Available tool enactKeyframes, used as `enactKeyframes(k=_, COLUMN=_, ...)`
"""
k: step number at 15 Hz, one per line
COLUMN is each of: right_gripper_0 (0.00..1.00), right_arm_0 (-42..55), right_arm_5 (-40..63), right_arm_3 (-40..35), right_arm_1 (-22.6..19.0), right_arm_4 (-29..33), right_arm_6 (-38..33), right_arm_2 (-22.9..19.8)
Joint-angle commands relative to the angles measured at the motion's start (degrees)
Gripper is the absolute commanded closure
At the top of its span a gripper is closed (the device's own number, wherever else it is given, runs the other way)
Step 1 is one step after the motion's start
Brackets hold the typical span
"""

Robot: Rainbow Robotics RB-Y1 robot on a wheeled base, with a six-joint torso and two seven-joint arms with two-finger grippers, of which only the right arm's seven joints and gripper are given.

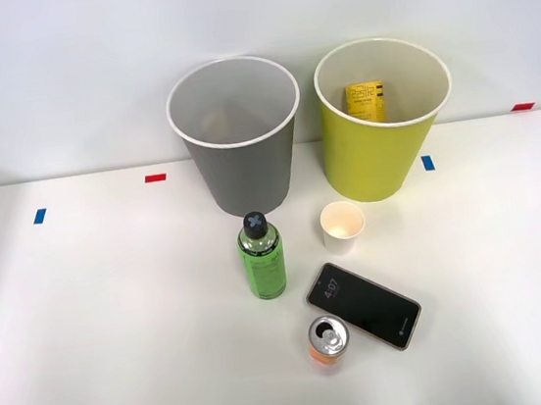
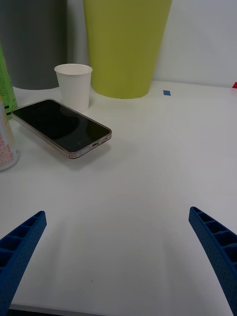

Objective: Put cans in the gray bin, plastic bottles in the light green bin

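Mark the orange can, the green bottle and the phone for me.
orange can (image 1: 328,337): front view, on its silver pull-tab top.
green bottle (image 1: 262,263): front view, on the green body below the black cap.
phone (image 2: 61,126): right wrist view, on the dark screen.

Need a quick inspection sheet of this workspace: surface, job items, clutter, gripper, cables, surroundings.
Surface: white table with small blue and red tape marks.
Job's things: gray bin and light green bin upright side by side at the back; a yellow labelled item lies inside the green one. Green-liquid bottle upright in front of the gray bin. Orange can upright, nearest the robot.
Clutter: white paper cup; phone lying flat, screen lit, beside the can.
Grippers: right gripper open, low over bare table, holding nothing.
Cables: nothing seen.
Surroundings: plain pale wall behind the table.
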Motion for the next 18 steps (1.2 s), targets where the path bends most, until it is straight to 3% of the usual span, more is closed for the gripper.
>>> enactKeyframes(k=1, right_gripper_0=0.00, right_arm_0=0.0, right_arm_5=0.0, right_arm_3=0.0, right_arm_1=0.0, right_arm_4=0.0, right_arm_6=0.0, right_arm_2=0.0)
enactKeyframes(k=18, right_gripper_0=0.00, right_arm_0=0.0, right_arm_5=0.0, right_arm_3=0.0, right_arm_1=0.0, right_arm_4=0.0, right_arm_6=0.0, right_arm_2=0.0)
